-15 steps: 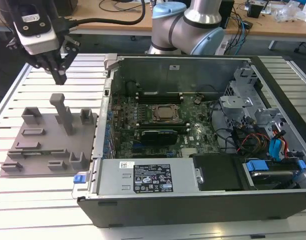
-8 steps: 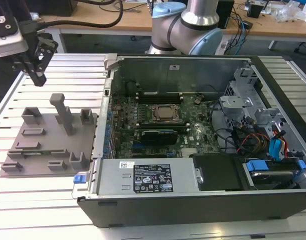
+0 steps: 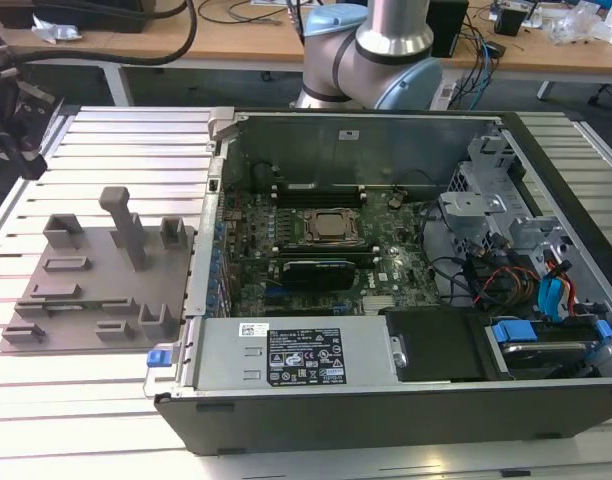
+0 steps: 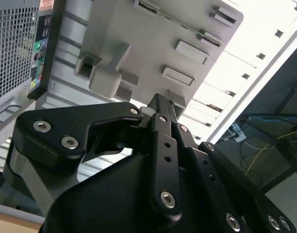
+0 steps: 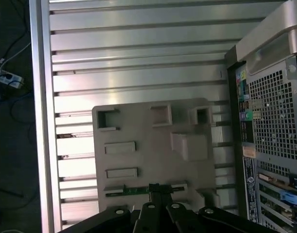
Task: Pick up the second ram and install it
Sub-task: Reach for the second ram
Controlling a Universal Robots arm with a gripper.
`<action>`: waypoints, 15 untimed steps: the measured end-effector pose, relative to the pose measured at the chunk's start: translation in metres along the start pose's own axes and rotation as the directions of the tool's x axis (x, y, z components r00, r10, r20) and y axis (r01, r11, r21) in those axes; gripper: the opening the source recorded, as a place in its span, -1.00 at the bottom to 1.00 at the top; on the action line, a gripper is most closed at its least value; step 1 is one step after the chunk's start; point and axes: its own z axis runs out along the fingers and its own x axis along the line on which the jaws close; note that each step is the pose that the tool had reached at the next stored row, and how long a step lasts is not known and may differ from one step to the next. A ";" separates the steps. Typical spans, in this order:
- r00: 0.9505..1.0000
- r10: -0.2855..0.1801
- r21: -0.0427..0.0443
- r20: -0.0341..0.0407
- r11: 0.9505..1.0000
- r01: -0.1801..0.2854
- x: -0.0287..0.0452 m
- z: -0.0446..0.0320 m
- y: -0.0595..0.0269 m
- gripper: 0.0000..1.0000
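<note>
In both wrist views the end effector hangs over the holder. Its black fingers are drawn together to one narrow tip, clenched on nothing.

In the first wrist view that tip lines up with the middle of the ram. The ram is a thin green strip standing on edge in a slot along one border of the holder, the border opposite the two hollow square blocks. Its long axis runs along that border, parallel to the flat rectangular blocks beside it and to the grooves of the worktop. One end points towards the ported rear panel of the case and the other points away from it. The tip is well above the ram and does not touch it.

In the exterior view the grey holder lies flat on the slatted metal worktop, just beside the open case on the exterior view's left. Inside the case the motherboard lies exposed. Beyond the case, the arm's base rises at the back.
</note>
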 end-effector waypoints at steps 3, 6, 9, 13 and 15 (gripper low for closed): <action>1.000 0.000 0.000 0.000 1.000 0.000 0.0041 0.0007 -0.0138 -0.80; 1.000 0.000 0.001 0.000 1.000 0.000 0.0027 0.0024 -0.0351 -0.80; 1.000 0.000 0.002 0.000 1.000 0.000 0.0017 0.0034 -0.0499 -0.80; 1.000 0.000 0.002 0.000 1.000 0.000 0.0016 0.0034 -0.0501 -0.80; 1.000 0.000 0.002 0.000 1.000 0.000 0.0016 0.0034 -0.0502 -0.80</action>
